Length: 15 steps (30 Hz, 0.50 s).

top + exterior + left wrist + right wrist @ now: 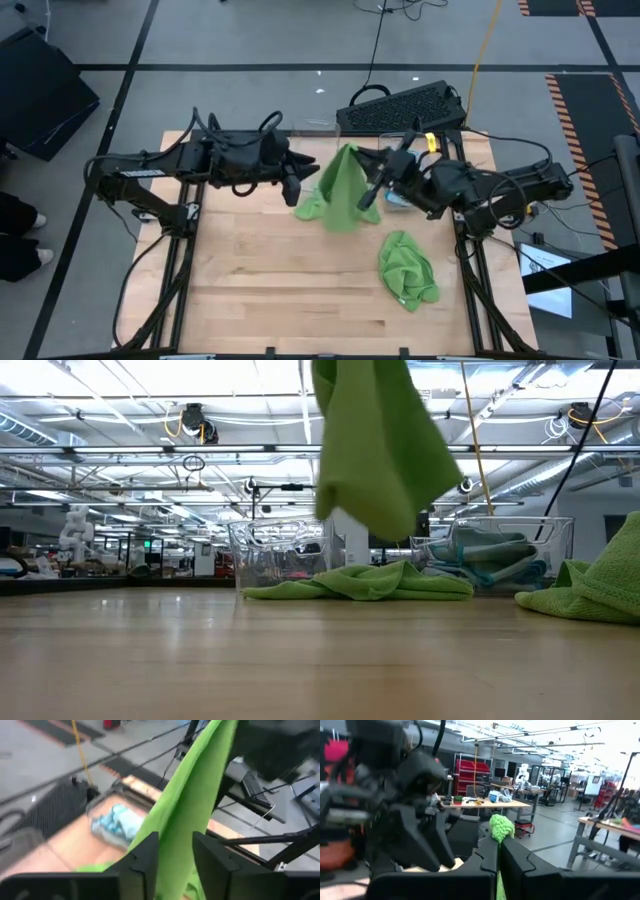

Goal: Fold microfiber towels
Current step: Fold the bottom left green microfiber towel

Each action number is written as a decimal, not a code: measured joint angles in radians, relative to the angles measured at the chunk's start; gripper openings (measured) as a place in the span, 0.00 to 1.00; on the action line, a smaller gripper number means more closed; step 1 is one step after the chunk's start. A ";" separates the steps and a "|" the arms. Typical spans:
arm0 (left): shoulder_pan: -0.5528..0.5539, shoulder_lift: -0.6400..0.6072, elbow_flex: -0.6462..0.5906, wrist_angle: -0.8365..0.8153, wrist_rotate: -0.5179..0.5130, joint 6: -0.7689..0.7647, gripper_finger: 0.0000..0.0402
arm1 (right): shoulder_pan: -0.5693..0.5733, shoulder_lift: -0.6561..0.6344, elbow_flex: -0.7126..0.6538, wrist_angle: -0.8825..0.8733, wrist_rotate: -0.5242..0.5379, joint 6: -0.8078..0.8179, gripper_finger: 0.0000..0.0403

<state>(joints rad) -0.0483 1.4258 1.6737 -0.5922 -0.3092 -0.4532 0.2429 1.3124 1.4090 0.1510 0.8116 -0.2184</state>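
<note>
One green towel (pixel 345 190) hangs mid-air over the far middle of the surface (pixel 280 290), its lower edge hanging clear of the wood. The right gripper (pixel 372 192) pinches its top corner tight; the left gripper (pixel 297 185) has its jaws narrowly parted beside the cloth, gripping nothing. With only one corner held, the towel could swing, bunch or slip. A second green towel (pixel 408 268) lies crumpled near right.

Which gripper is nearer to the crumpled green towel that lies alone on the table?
Right. The right gripper hangs well above and behind the crumpled green towel, pinching the lifted green towel. The left gripper is farther, across that lifted towel.
</note>
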 joint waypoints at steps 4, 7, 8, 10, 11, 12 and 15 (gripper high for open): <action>-0.006 0.000 0.000 -0.107 -0.002 -0.095 0.38 | 0.000 -0.020 0.000 -0.001 0.000 0.050 0.00; -0.023 0.000 0.000 -0.202 -0.006 -0.107 0.42 | 0.000 -0.029 0.000 -0.006 0.000 0.086 0.00; -0.032 0.000 0.000 -0.235 -0.006 -0.105 0.43 | 0.000 -0.029 0.000 -0.005 0.000 0.097 0.00; -0.053 0.005 -0.009 -0.273 -0.006 -0.106 0.43 | 0.000 -0.034 0.000 -0.010 -0.001 0.105 0.00; -0.065 0.006 -0.020 -0.280 -0.006 -0.107 0.43 | 0.000 -0.036 0.000 -0.014 0.000 0.106 0.00; -0.079 0.007 -0.037 -0.285 -0.006 -0.107 0.43 | 0.000 -0.037 0.000 -0.013 -0.001 0.106 0.00; -0.126 0.008 -0.098 -0.274 -0.012 -0.113 0.43 | 0.000 -0.042 0.000 -0.015 0.000 0.106 0.00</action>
<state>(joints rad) -0.1739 1.4342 1.5759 -0.8657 -0.3217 -0.5658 0.2429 1.2705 1.4090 0.1362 0.8112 -0.1120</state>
